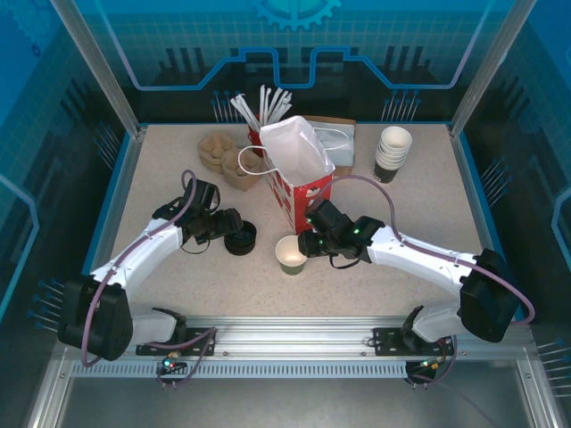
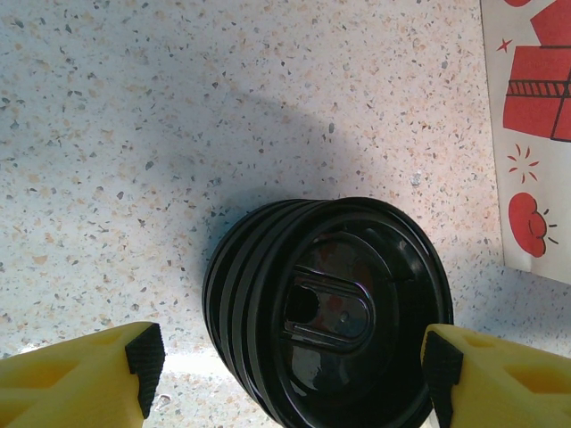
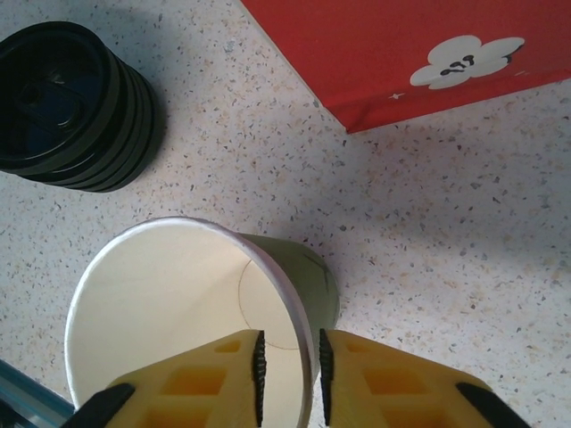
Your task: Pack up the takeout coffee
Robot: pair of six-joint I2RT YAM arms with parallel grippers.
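Beige speckled tabletop [image 1: 419,223] carries everything I see. Largest on it is the red gift bag [image 1: 308,192], standing open at the centre back, with pulp cup carriers [image 1: 223,159] just to its left and a stack of empty cups [image 1: 393,153] well to its right. Nearer me, the stack of black lids [image 1: 241,239] sits left of centre; my left gripper [image 2: 292,366] is spread wide over it, one yellow finger on each side, neither clearly touching. The paper cup [image 1: 290,256], green-sided, upright and lidless, stands just right of the lids, in front of the bag. My right gripper [image 3: 291,361] straddles its rim, jaws barely parted, the inner pad a sliver off the wall
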